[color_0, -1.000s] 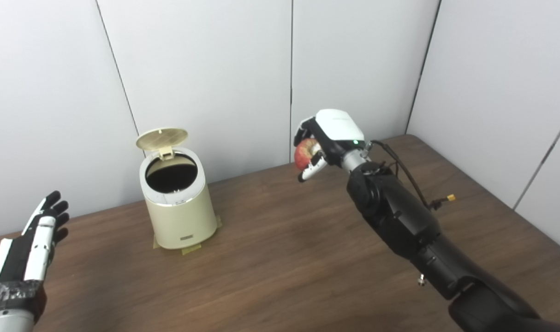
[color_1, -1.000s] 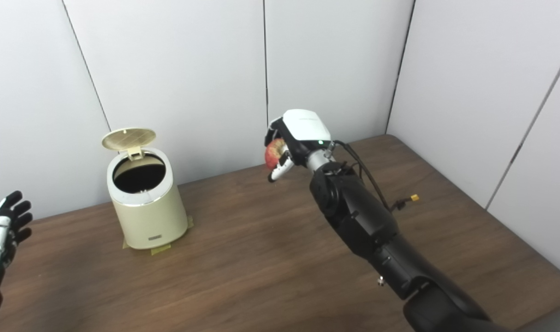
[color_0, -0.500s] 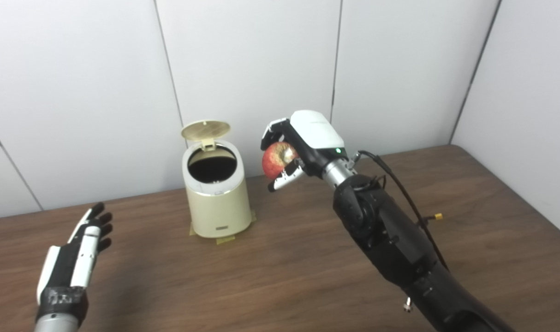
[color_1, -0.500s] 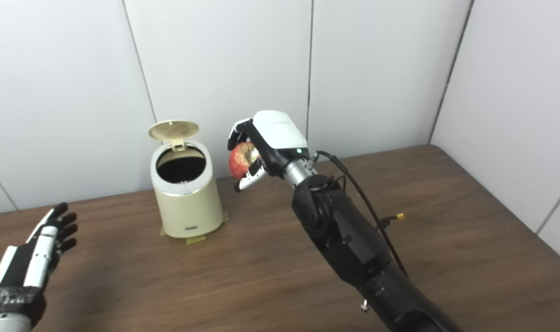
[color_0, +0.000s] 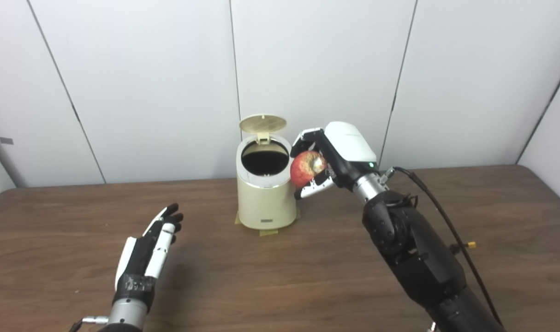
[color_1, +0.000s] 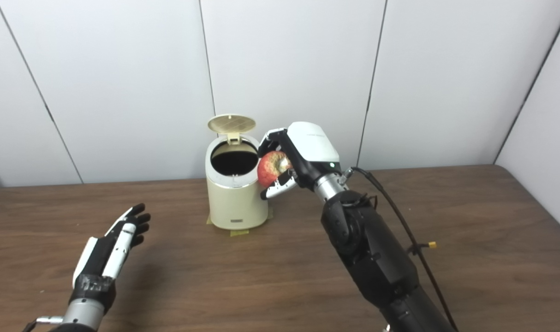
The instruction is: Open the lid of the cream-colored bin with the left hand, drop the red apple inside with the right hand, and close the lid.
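Two hands are up in my head cameras, and only one has anything in it. My right hand (color_0: 333, 154) is curled around the red apple (color_0: 306, 168), fingers (color_0: 307, 136) hooked over its top and thumb (color_0: 313, 186) pressing from underneath, white back plate facing up and to the right; the forearm rises steeply from the lower right corner, wrist bent so the palm faces left. It carries the apple in the air just beside the upper right rim of the cream-colored bin (color_0: 265, 198), not over the opening from what I can see. The bin's round lid (color_0: 263, 123) stands tipped up on its rear hinge, leaving the dark mouth uncovered, and the bin sits on the brown wooden table (color_0: 280, 276) near the white wall panels (color_0: 146, 83). My left hand (color_1: 108, 251) hovers low over the table, well apart from the bin, empty, fingers stretched out straight and slightly spread, pointing forward and up.
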You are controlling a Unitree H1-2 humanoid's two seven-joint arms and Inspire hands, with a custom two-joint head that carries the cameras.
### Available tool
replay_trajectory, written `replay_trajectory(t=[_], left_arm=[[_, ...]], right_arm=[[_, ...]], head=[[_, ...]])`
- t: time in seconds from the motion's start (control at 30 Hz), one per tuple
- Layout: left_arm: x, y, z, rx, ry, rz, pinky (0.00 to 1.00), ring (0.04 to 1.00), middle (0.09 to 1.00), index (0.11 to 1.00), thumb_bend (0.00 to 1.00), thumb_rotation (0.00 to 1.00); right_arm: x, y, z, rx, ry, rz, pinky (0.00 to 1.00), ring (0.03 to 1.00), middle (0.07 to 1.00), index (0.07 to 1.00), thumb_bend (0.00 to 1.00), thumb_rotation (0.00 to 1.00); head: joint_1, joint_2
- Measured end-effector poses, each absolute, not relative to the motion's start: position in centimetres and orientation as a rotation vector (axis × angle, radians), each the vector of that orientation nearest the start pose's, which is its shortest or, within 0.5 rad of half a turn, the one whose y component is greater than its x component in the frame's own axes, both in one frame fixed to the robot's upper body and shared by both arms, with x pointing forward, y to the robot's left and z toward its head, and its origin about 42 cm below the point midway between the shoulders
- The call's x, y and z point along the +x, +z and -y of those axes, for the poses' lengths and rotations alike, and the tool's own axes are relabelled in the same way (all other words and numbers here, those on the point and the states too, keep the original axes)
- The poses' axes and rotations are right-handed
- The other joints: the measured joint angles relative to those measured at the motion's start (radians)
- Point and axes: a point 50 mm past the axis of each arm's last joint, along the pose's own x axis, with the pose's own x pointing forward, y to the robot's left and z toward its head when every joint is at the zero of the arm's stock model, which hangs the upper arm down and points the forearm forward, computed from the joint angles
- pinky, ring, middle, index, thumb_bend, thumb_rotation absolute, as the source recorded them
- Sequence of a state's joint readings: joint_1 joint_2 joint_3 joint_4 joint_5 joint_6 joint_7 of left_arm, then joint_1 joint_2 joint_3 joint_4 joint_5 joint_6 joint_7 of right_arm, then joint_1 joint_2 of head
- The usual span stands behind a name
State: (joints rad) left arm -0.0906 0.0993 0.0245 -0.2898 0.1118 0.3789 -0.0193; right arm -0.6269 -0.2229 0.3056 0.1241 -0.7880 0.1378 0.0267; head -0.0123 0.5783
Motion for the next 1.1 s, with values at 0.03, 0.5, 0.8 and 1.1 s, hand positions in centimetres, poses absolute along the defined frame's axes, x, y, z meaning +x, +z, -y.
replay_trajectory(t=[0.03,0.5,0.8,1.1], left_arm=[[30.2,17.5,-24.0,0.202,0.044,-0.003,0.94,0.893,0.888,0.924,0.41,0.93],[30.0,17.3,-23.3,0.209,0.064,-0.002,0.89,0.887,0.890,0.929,0.35,0.94],[30.0,17.2,-21.9,0.226,0.067,0.002,0.92,0.905,0.887,0.917,0.34,0.96],[29.9,17.2,-20.7,0.203,0.065,0.006,0.88,0.903,0.878,0.927,0.38,0.91]], right_arm=[[44.3,26.5,15.6,-1.101,0.118,0.462,0.37,0.380,0.495,0.509,0.52,0.00],[45.6,29.7,13.9,-1.058,0.091,0.540,0.31,0.395,0.503,0.512,0.50,0.00],[46.3,29.5,13.7,-1.054,0.080,0.534,0.32,0.389,0.503,0.510,0.50,0.00],[48.1,28.5,12.2,-1.075,0.109,0.537,0.32,0.395,0.503,0.501,0.50,0.00]], head=[[0.006,-0.002],[0.028,-0.009],[0.045,-0.020],[0.071,-0.028]])
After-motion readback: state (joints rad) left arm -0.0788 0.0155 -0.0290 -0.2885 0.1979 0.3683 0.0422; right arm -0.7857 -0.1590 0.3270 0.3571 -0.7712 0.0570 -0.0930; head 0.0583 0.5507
